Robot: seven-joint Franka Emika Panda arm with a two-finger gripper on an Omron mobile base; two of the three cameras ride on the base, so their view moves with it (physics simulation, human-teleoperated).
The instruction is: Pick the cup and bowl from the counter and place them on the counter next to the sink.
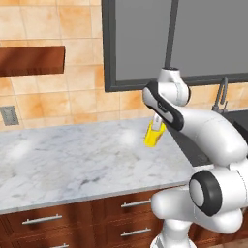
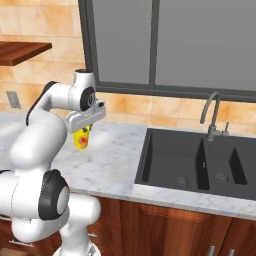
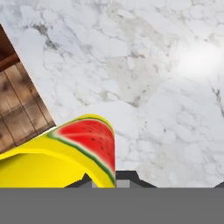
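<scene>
Hand is gripping the cup, carrying it above the counter toward the sink's left edge; placing pending, bowl untouched.

White grey-veined marble counter

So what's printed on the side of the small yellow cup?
A red watermelon slice with green rind and dark seeds on the small yellow tapered cup, clearest in the hand view.

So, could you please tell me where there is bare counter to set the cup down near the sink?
The marble counter left of the sink is bare, right below the held cup. Behind the sink, the faucet crowds the strip.
</scene>
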